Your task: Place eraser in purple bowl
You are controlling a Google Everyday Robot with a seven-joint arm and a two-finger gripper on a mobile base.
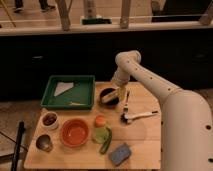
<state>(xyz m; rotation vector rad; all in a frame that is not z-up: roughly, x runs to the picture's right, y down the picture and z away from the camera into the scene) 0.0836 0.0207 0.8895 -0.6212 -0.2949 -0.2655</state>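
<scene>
- The 2 fingers of the gripper (123,96) are open and empty, hanging just above the purple bowl (103,98) at its right rim; the pale eraser lies in the bowl.
- It should handle light, rubbery and grippy (not fragile); a hold across its narrow sides suits it.
- The arm (147,85) arcs in from the right, wrist bent downward, with the bowl just below the fingers.
</scene>
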